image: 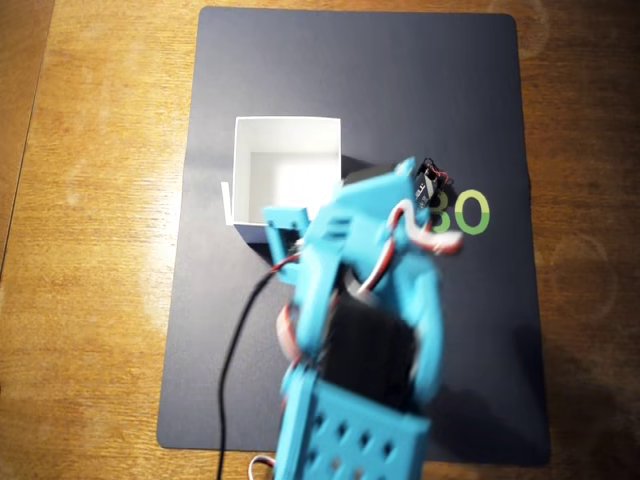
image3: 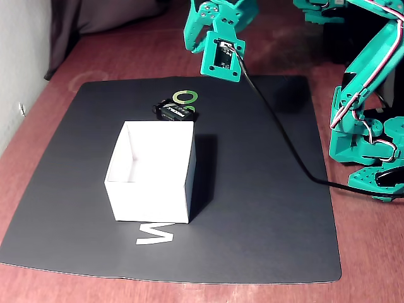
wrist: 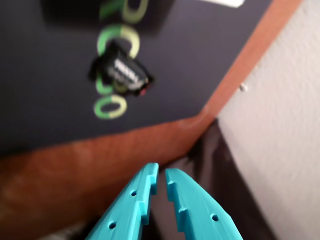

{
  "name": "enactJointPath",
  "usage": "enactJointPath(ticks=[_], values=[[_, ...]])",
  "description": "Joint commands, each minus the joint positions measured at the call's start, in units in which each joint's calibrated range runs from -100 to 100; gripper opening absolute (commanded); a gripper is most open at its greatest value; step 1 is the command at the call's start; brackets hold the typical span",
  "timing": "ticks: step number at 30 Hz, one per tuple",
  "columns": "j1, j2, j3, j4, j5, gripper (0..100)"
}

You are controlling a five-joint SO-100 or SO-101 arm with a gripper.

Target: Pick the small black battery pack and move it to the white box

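The small black battery pack [image3: 177, 110] lies on the dark mat just behind the white box [image3: 154, 170], on green printed rings. It also shows in the overhead view [image: 430, 186], to the right of the white box [image: 285, 175]. The wrist view has the battery pack [wrist: 122, 75] blurred and far off at the upper left. My gripper [wrist: 161, 171] hangs high above the table with its teal fingers almost touching and nothing between them. The arm [image: 370, 270] covers the mat's middle in the overhead view. The box is open on top and looks empty.
The dark mat [image3: 265, 208] lies on a wooden table. The base of my teal arm [image3: 366, 126] stands at the right in the fixed view. A black cable [image3: 284, 139] runs across the mat toward it. A pale wall [wrist: 280, 125] borders the table.
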Motion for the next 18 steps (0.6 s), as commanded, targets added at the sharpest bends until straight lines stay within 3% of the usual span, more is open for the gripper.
enactJointPath(ticks=[1,8,18], values=[[6.0,7.3,-8.4,-1.0,10.0,1],[12.7,14.7,-10.3,-1.0,25.8,2],[12.7,17.2,-9.9,-6.9,27.4,2]])
